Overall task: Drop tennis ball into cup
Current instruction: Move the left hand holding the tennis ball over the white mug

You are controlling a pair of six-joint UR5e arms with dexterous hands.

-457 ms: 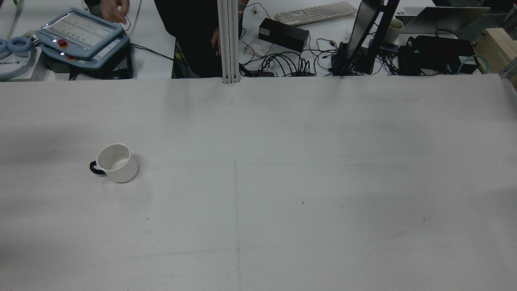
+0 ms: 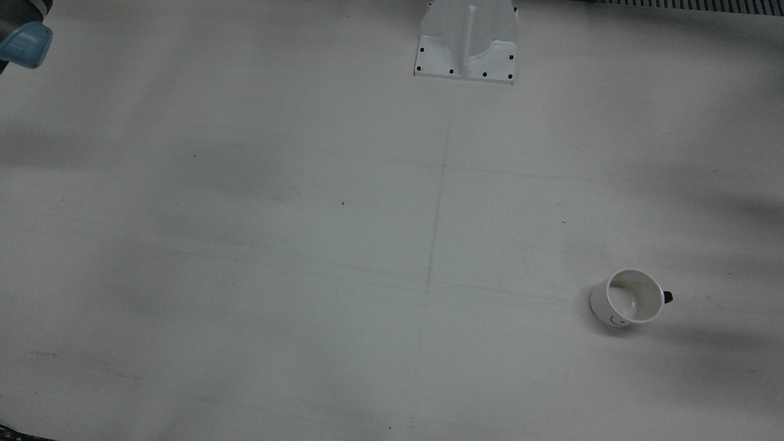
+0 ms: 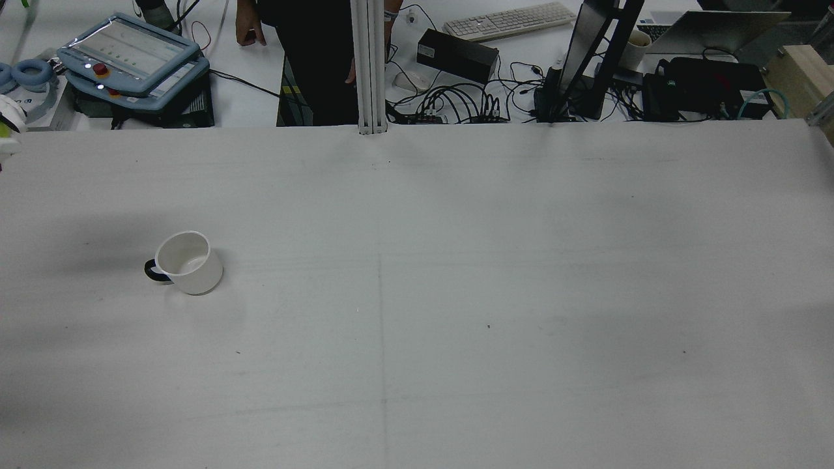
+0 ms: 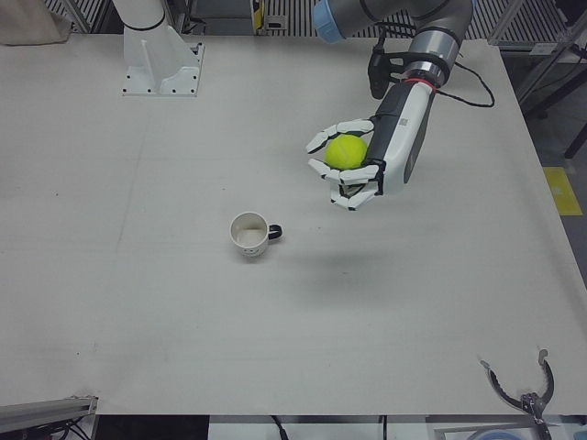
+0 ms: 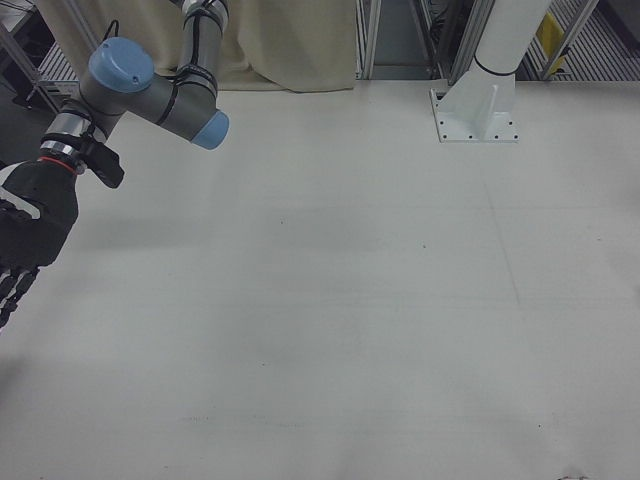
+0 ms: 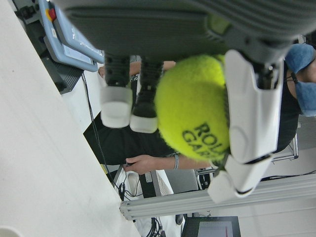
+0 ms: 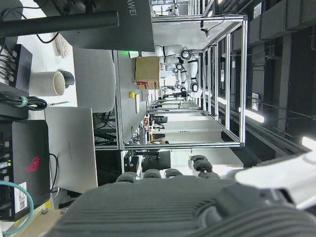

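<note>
A white cup (image 4: 249, 235) with a dark handle stands upright and empty on the table; it also shows in the front view (image 2: 628, 298) and the rear view (image 3: 186, 260). My left hand (image 4: 367, 160) is shut on a yellow-green tennis ball (image 4: 347, 151), held above the table to the right of the cup in the left-front view. In the left hand view the ball (image 6: 195, 113) sits between the fingers (image 6: 247, 123). My right hand (image 5: 25, 240) hangs at the right-front view's left edge, fingers apart, holding nothing.
The arm pedestal (image 2: 465, 43) is bolted at the table's robot side. Beyond the far edge in the rear view are a teach pendant (image 3: 130, 55), a person (image 3: 313, 58), cables and a keyboard (image 3: 508, 19). A metal tool (image 4: 523, 390) lies near the front right corner.
In the rear view a white and green tip of my left hand has come in at the far left edge. The person behind the table has shifted. The cup has not moved.
</note>
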